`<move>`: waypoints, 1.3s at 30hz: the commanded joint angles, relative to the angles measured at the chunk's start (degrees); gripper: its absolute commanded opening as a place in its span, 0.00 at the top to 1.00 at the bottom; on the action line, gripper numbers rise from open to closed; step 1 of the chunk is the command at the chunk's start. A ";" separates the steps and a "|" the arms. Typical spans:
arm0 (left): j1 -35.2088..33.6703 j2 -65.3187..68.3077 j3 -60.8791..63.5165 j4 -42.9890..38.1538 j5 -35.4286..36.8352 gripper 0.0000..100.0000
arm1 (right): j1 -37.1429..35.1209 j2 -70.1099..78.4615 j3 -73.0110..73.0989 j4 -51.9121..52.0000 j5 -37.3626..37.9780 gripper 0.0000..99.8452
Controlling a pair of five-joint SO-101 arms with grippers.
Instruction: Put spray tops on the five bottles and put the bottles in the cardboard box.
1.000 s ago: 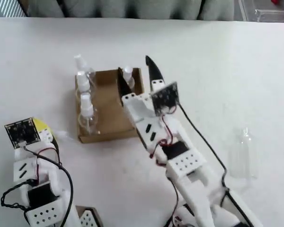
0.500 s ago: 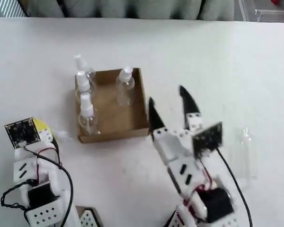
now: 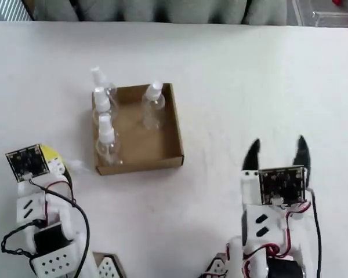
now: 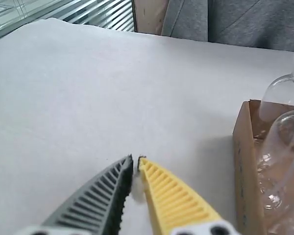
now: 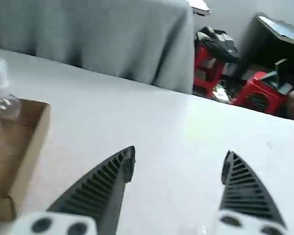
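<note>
While the left arm's grey and yellow fingers [image 4: 169,198] are closed on a small whitish, see-through thing, the right arm's two black fingers [image 3: 253,155] are spread wide apart and grasp nothing. Both pairs are held over the white desk [image 3: 249,69].

A brown, open-topped cardboard box [image 3: 140,166] is set on the desk. Its near left corner lies close to the left arm's fingers. It is kept well apart from the right arm's fingers, with bare desk seen between them in the high view.

Four clear plastic bottles with white spray tops are seen at the box. One bottle [image 3: 152,107] is laid inside, toward the far right corner. Three others [image 3: 107,139] are ranged in a row along the left wall; whether the farthest of them lies fully inside the box cannot be told. None of the bottles is touched by either pair of fingers.
</note>
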State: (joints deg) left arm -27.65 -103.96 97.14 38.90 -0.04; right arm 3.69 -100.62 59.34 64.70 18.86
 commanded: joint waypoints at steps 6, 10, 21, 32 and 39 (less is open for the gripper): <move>1.45 -0.57 -0.18 0.97 0.53 0.95 | 17.27 17.10 -0.35 3.21 11.34 0.76; 1.45 -0.57 -0.18 0.97 0.44 0.95 | 20.35 28.09 -0.44 3.12 14.59 0.76; 1.54 -0.57 -0.18 2.11 0.44 0.95 | 26.59 49.54 -6.95 3.38 17.32 0.75; 1.54 -0.57 -0.18 2.11 0.44 0.95 | 27.47 71.34 -18.37 3.12 16.79 0.75; 1.54 -0.57 -0.18 2.11 0.44 0.95 | 29.14 86.20 -28.48 3.12 16.70 0.75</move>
State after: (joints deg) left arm -26.68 -103.96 97.14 40.84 -0.04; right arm 31.47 -18.42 36.75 67.60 35.91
